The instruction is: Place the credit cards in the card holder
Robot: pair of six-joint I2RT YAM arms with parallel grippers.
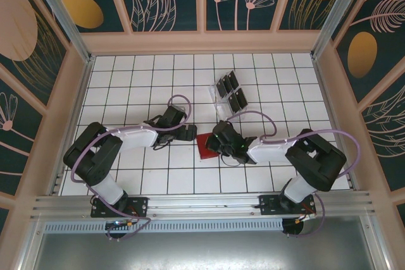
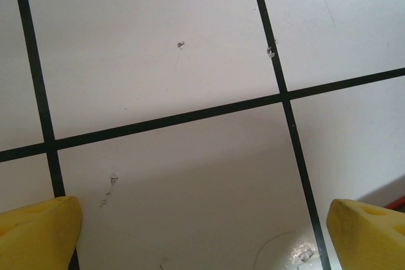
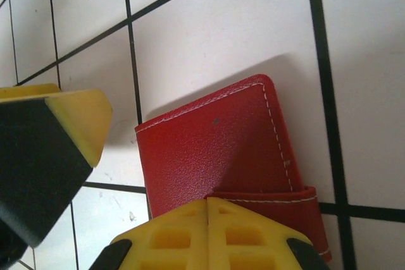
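Top external shows us the card holder [image 1: 204, 147] lying near the middle of the desk [image 1: 126, 93], slightly toward its near edge, with the right gripper [image 1: 217, 146] over it. In the right wrist view its jaws are pressed together at the red cover (whether they pinch anything, we cannot tell). The left gripper [image 1: 188, 133], just beside, gapes wide over bare desk. The credit cards [image 1: 229, 91] stand in a clear rack [image 1: 216, 96] nearer the far edge.

The right gripper [image 3: 207, 219] covers the right-hand part of the card holder [image 3: 215, 150]
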